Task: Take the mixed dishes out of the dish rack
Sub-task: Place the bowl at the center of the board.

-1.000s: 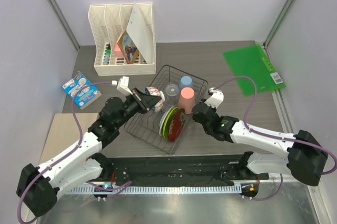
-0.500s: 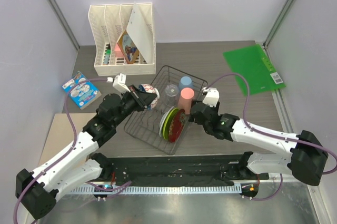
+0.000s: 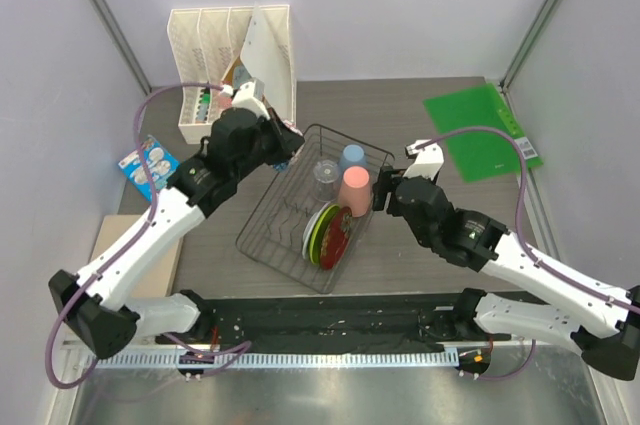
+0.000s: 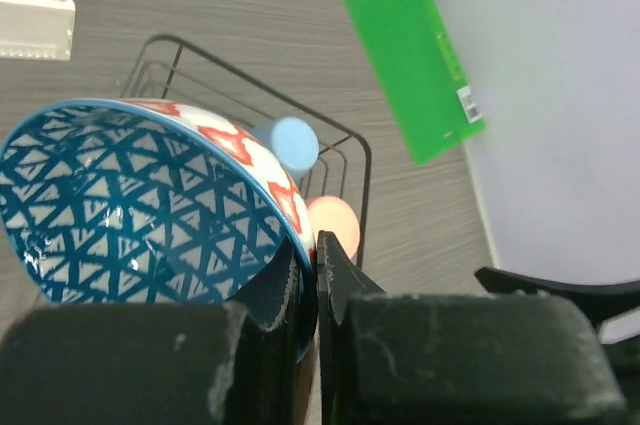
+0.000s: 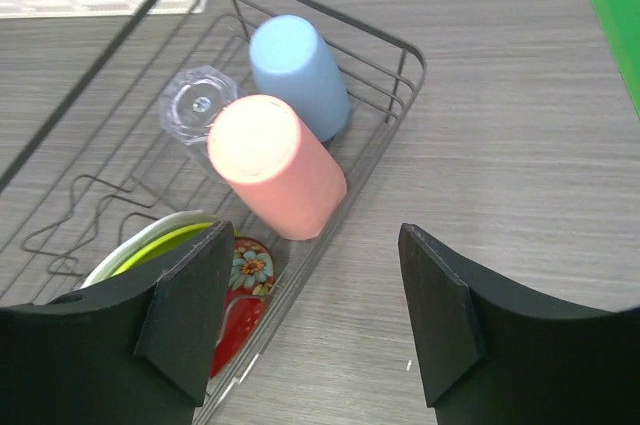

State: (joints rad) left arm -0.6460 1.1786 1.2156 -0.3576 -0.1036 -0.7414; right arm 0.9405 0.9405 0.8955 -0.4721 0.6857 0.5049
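The black wire dish rack sits mid-table. A pink cup, a blue cup and a clear glass tumbler stand upside down in its far right corner. A green-rimmed plate and a red patterned plate stand on edge at its near right. My left gripper is shut on the rim of the small blue patterned bowl, held in the air over the rack's far left corner. My right gripper hangs open and empty just right of the pink cup, outside the rack wall.
A white slotted file organizer stands at the back left, close behind my left gripper. A green folder lies at the back right. A blue packet and a tan board lie at the left.
My left arm has lifted the bowl out of the rack, up and toward the back. My right gripper has opened and drawn back a little to the right of the rack.
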